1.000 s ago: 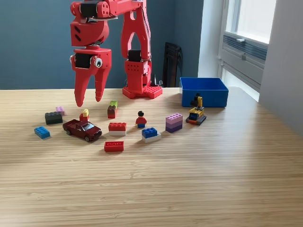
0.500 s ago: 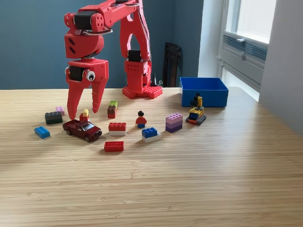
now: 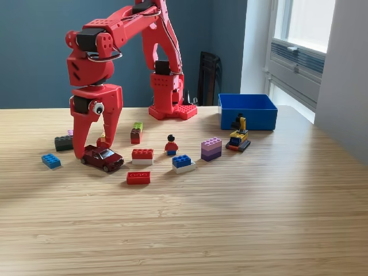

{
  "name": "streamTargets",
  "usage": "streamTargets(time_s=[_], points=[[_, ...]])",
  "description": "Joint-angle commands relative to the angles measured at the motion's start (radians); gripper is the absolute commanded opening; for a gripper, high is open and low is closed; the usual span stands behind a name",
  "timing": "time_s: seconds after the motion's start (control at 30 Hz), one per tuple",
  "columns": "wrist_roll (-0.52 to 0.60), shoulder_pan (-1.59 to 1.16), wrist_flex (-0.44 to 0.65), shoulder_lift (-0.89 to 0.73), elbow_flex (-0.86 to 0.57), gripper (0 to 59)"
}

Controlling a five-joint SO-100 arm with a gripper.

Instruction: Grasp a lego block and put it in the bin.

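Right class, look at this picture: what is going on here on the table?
A red robot arm has its claw open and lowered over the table, with its tips by a dark red toy car and a small block behind it. It holds nothing. Lego blocks, a minifigure and a small yellow vehicle lie scattered about. The blue bin stands at the exterior view's right, and no block shows inside it.

- We see the arm's base [image 3: 171,109] at twelve o'clock on the table [image 3: 230,224].
- The bin [image 3: 248,112] sits at two o'clock.
- The toy car [image 3: 102,157] lies at nine o'clock, just below the gripper [image 3: 92,148].
- The figurine [image 3: 171,145] stands near the centre, bricks scattered around it.
- A small toy vehicle [image 3: 238,140] rests just in front of the bin.
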Motion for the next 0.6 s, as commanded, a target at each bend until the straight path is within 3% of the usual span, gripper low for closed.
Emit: streamTargets(time_s=[0.03,0.27,0.5,0.6], points=[[-0.005,0.006,0.000,-0.011,-0.078,29.3],[-0.012,-0.003,0.012,-0.067,-0.115,24.6],[-0.012,-0.005,0.060,-0.121,-0.193,14.9],[-0.011,-0.005,0.075,-0.140,-0.216,7.4]])
